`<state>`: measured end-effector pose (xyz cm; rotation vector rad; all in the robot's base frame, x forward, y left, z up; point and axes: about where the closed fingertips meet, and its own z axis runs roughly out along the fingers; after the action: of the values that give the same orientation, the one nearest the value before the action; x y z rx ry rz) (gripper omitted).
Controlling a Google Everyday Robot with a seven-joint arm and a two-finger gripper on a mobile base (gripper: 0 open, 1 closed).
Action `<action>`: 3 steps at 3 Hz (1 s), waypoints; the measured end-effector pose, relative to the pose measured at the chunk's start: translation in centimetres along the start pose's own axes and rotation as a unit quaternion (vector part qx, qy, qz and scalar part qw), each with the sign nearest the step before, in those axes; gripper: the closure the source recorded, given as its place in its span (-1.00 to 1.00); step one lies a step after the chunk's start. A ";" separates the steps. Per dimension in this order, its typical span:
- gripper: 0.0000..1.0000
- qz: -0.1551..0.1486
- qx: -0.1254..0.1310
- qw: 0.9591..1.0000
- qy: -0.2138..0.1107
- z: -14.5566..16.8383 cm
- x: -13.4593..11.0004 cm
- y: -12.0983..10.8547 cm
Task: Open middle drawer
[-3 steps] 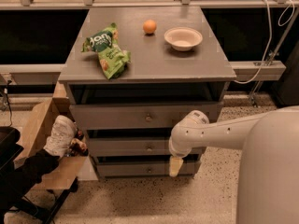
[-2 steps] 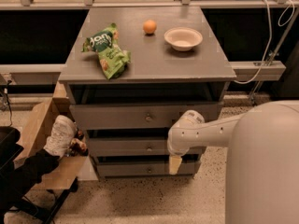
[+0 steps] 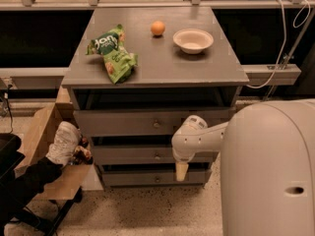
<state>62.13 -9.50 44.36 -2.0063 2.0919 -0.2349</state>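
Note:
The grey cabinet (image 3: 147,68) has three drawers stacked in its front. The middle drawer (image 3: 128,155) is a low grey front with a small round metal knob (image 3: 157,156) at its centre, and a dark gap shows above it. My gripper (image 3: 181,171) hangs from the white arm (image 3: 197,139), pointing down. It sits just right of the knob and a little below it, in front of the seam between the middle and bottom drawers. It does not touch the knob.
The taller top drawer (image 3: 123,123) and the bottom drawer (image 3: 133,178) each have a centre knob. On the cabinet top lie a green snack bag (image 3: 112,53), an orange (image 3: 157,28) and a white bowl (image 3: 193,40). A cardboard box (image 3: 47,156) with clutter stands at the left. My white body (image 3: 268,171) fills the right.
My arm and gripper have stayed by the right half of the drawer fronts, shifting slightly left. My body now covers more of the right side. The drawers have not moved.

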 end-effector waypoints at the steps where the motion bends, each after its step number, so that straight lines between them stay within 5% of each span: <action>1: -1.00 -0.005 -0.005 1.000 0.000 0.9 -0.3 -0.3; 2: -1.00 -0.006 -0.012 1.000 0.007 1.7 -0.3 -0.4; 3: -0.69 -0.003 -0.018 1.000 0.020 2.8 0.0 -0.4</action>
<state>63.34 -9.39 41.78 -2.0441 2.1303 -0.2419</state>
